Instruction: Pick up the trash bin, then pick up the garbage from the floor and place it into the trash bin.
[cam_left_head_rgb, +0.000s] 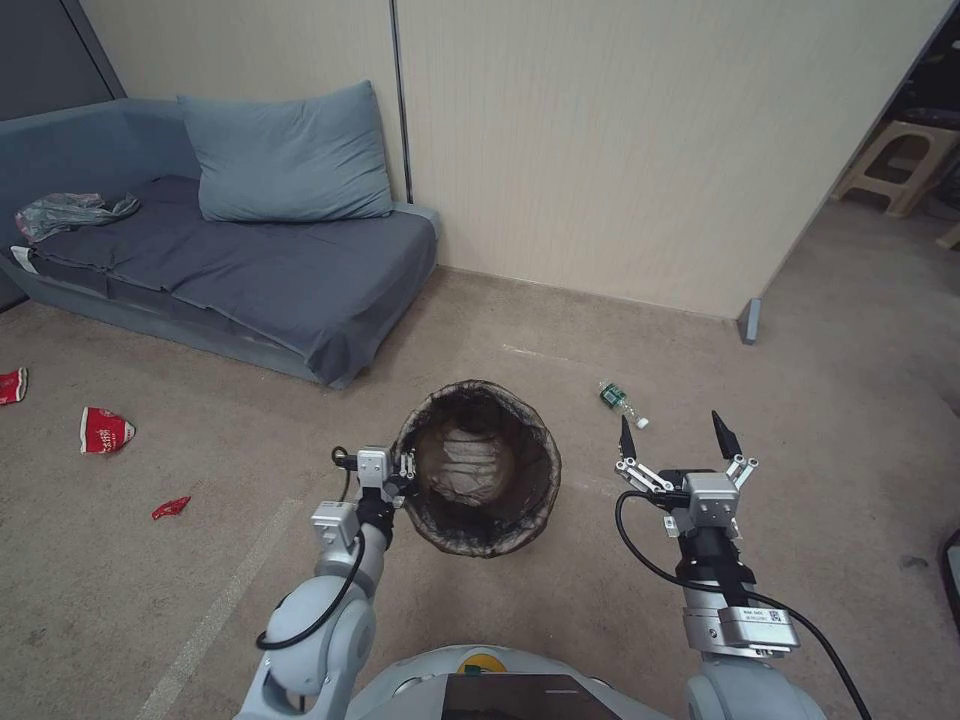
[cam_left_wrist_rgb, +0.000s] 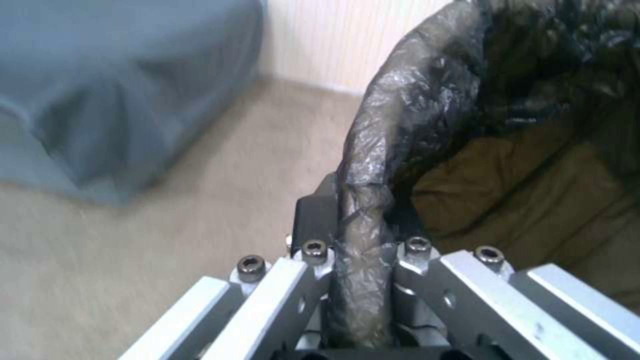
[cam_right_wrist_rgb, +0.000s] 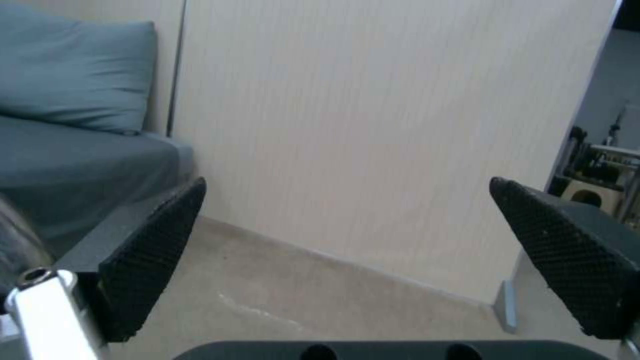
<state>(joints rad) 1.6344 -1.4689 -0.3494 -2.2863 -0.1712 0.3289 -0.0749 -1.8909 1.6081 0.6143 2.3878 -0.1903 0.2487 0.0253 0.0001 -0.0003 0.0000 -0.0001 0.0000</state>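
Closest to the robot, the left gripper (cam_left_head_rgb: 403, 470) was clamped on the near-left rim of the trash bin (cam_left_head_rgb: 478, 468), its jaws pressed together on the rolled edge of the dark brown liner bag (cam_left_wrist_rgb: 373, 165). From the wrist, the crinkled, glossy film ran straight between the metal fingers (cam_left_wrist_rgb: 313, 220). The bin was a round, tapered tub, held off the carpet (cam_left_head_rgb: 250, 560) and tipped so that its mouth faced up and back toward the robot, its long axis leaning away toward the wall (cam_left_head_rgb: 650, 150). The liner sagged in wrinkles down the inside.

To the right of the bin, level with it, the right gripper (cam_left_head_rgb: 678, 432) hung with its jaws spread wide and nothing between them; the black fingertips (cam_right_wrist_rgb: 150, 260) were wedge-shaped with a knobbly rubber face.

Just beyond the bin and a little to its right, a clear plastic bottle (cam_left_head_rgb: 622, 404) with a green label lay on its side on the carpet, its white cap toward the right gripper. Well to the left of the bin lay a small red scrap (cam_left_head_rgb: 171, 508), farther off a crumpled red-and-white packet (cam_left_head_rgb: 105, 430), and another red piece (cam_left_head_rgb: 11, 385) at the view's edge.

Behind the bin stood a grey-blue sofa (cam_left_head_rgb: 250, 260) with a soft pillow (cam_left_head_rgb: 285, 155), against the pale ribbed wall.
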